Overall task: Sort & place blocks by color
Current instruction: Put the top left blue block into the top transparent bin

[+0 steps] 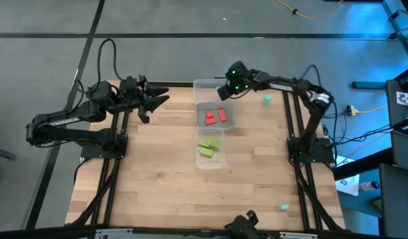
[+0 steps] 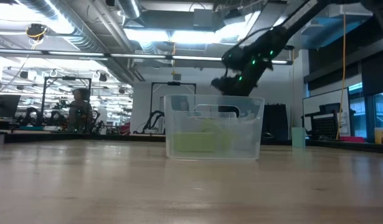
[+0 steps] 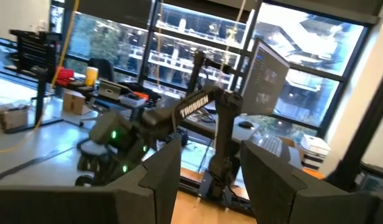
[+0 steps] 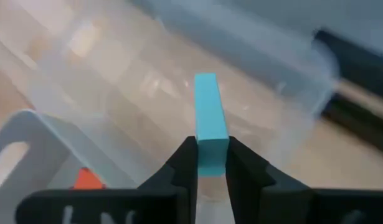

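My right gripper point(image 1: 225, 93) hangs over the far clear tray point(image 1: 202, 86) and is shut on a mint teal bar point(image 4: 208, 106). Behind the near tray in the low view, it shows as the right gripper point(image 2: 231, 81). Red blocks point(image 1: 215, 117) lie in the middle grey tray, and one red block point(image 4: 88, 179) shows in the right wrist view. Lime blocks point(image 1: 208, 147) lie in the near clear tray. One teal block point(image 1: 266, 99) stands on the table to the right of the trays, another point(image 1: 283, 207) near the near right corner. My left gripper point(image 1: 160, 101) waits open, raised at the far left. My right gripper pinches the teal bar by its near end point(image 4: 210, 158) between the two fingers point(image 4: 185, 163). The bar runs along the fingers and sticks out past their tips. It is lifted clear above the far clear tray's inside.
The three trays stand in a column at the table's middle: clear, grey point(image 1: 230, 122), clear point(image 1: 220, 162). In the low view the near clear tray point(image 2: 250, 124) hides the others. Bare wood lies left and near of the trays. The left wrist view looks across at the right arm point(image 3: 191, 109).
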